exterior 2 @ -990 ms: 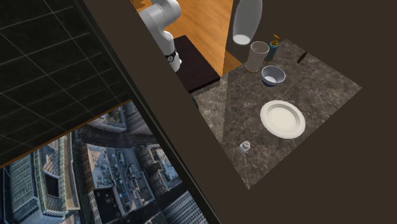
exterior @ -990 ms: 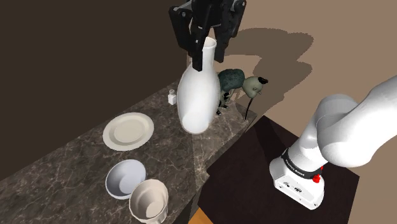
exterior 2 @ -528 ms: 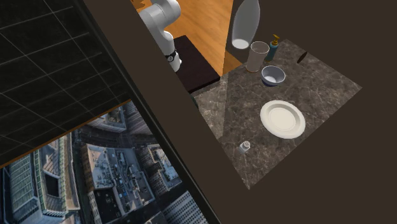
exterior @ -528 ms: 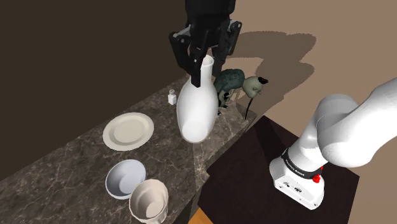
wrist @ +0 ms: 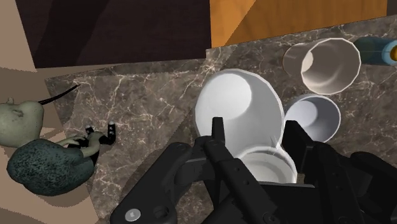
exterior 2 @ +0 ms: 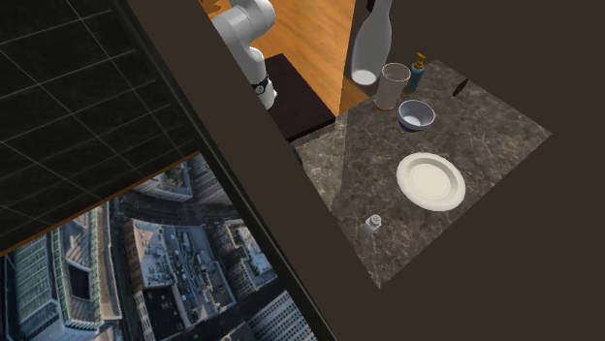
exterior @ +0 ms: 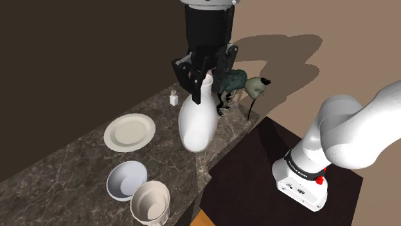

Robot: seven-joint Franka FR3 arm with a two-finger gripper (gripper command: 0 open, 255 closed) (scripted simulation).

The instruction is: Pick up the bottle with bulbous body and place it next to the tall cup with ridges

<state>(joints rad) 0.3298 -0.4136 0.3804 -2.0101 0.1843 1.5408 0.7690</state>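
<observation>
Bottle (exterior: 196, 125), white, smooth and probably fragile and slippery, hangs upright over the counter (exterior: 64, 160) near the cup (exterior: 150, 202), the gripper (exterior: 204, 83) clamped on its narrow neck, apparently the only part slim enough to grasp.

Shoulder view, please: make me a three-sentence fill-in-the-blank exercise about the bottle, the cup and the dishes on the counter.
The black end effector is shut on the ____ of the white bulbous bottle. The white round bowl lies ____ the pale ridged tall cup and the round cream plate. The cup's open mouth faces ____.
Missing words: neck; between; up.
</observation>
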